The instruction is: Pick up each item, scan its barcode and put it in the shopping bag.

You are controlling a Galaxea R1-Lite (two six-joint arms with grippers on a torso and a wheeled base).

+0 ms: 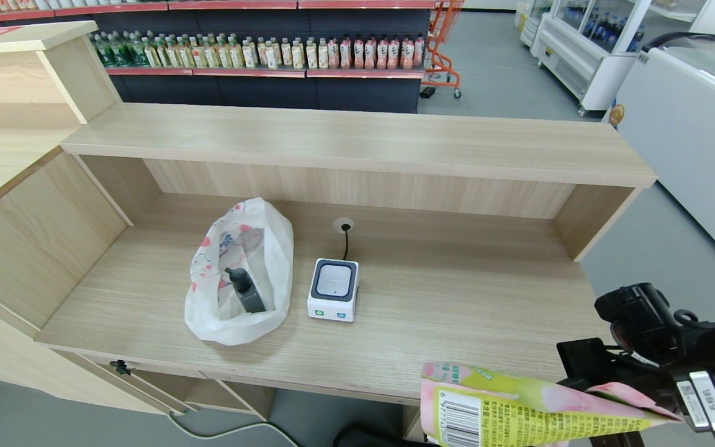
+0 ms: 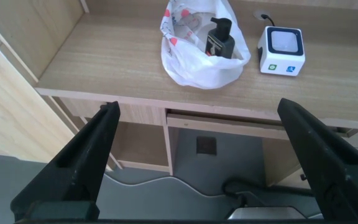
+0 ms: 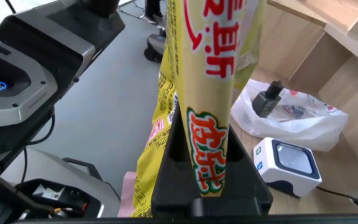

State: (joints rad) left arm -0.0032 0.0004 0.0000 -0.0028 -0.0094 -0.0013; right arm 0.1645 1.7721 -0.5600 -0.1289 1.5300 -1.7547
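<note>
**A:** What is held nearest?

**B:** A snack packet point(image 1: 506, 413) is clamped between the jaws of the right gripper point(image 3: 210, 180), off the near edge of the counter point(image 1: 457, 310). Its barcode point(image 1: 460, 423) is turned upward. The left gripper point(image 2: 197, 162) is held above counter height before the counter front, with jaws apart and nothing between them.

**A:** And farther in?

**B:** A shopping bag point(image 1: 208, 310) is laid open on the counter, and a dark bottle point(image 1: 246, 290) is seen inside it. The scanner point(image 1: 333, 288) is set just beside the bag, on the robot's right of it.

**A:** How much can be counted as done?

**B:** One item, the bottle, is taken as bagged. The packet is held well apart from the scanner, so its scan is judged not yet made. The barcode is left to be shown to the scanner window, and the packet is then to be put into the bag beside the bottle.
</note>
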